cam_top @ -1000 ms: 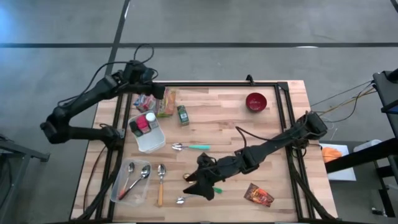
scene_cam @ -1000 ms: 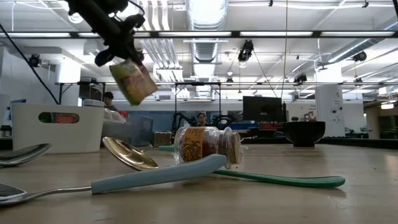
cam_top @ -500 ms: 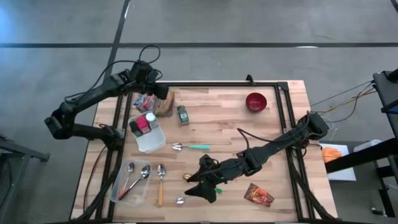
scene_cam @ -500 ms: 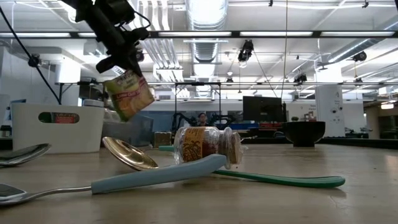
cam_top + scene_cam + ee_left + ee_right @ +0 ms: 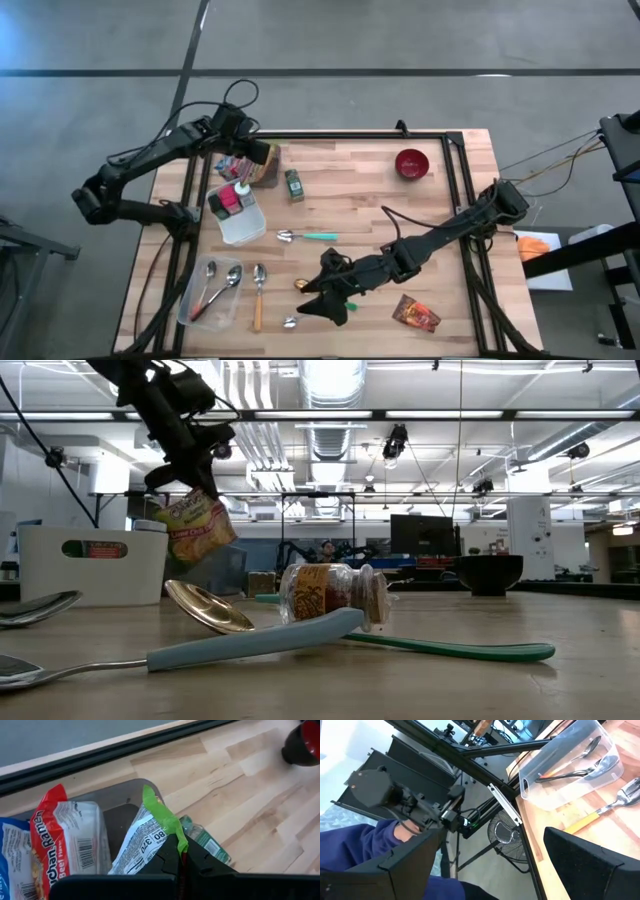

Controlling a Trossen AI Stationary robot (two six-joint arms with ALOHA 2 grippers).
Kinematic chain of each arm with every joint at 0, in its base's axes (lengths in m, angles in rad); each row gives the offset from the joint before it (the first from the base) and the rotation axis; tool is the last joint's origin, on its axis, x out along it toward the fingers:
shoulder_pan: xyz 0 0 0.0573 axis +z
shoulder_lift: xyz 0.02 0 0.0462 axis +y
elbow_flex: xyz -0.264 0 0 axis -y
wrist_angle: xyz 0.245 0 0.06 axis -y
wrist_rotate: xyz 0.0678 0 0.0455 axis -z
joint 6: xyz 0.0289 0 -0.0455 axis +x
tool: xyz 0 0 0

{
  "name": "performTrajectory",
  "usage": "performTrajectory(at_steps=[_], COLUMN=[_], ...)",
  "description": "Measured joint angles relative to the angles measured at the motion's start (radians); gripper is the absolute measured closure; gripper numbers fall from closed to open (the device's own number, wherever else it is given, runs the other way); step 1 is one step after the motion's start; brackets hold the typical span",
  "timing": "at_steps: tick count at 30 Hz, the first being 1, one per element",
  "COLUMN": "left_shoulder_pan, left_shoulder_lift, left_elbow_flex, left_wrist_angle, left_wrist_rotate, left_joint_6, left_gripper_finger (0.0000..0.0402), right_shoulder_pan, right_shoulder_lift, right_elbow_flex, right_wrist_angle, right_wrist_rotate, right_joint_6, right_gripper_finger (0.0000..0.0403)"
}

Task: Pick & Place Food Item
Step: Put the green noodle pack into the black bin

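Overhead, left hand (image 5: pixel 262 158) closed on a food packet (image 5: pixel 266 172), poised at the far left corner of the bench (image 5: pixel 370 215), over a dark grey bin (image 5: pixel 232 163) of other packets. Right hand (image 5: pixel 322 300) spread wide, empty, near the front edge, beside a gold spoon (image 5: pixel 302 285). From bench level, same packet (image 5: pixel 195 528) dangling tilted, clear of the wood, behind a small jar (image 5: pixel 330 592) lying on its side. From the left wrist, fingers (image 5: pixel 200 861) pinched on the packet's (image 5: pixel 145 845) green-taped edge, a ramen pack (image 5: pixel 70 840) in the bin below. From the right wrist, fingers (image 5: pixel 590 860) well apart, a cutlery tray (image 5: pixel 570 765) ahead.
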Motion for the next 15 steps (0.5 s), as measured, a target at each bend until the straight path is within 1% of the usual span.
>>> performTrajectory(at_steps=[4,12,15], left_shoulder_pan=[0.009,0.013,0.02], left_shoulder_lift=[0.03,0.162,0.2], left_elbow_flex=[-0.007,-0.004,-0.004], left_wrist_angle=[0.004,0.025,0.026], left_wrist_rotate=[0.0,-0.008,-0.025], left_joint_6=[-0.003,-0.003,-0.003], left_gripper_finger=[0.0401,0.0401,0.0401], right_shoulder_pan=[0.0,-0.001,0.0], right_shoulder_lift=[0.0,0.0,0.0], right_elbow_flex=[0.0,0.0,0.0], right_wrist_angle=[0.0,0.001,0.0], right_wrist_rotate=[0.0,0.0,0.0], right_joint_6=[0.0,0.021,0.033], right_gripper_finger=[0.0044,0.0044,0.0044])
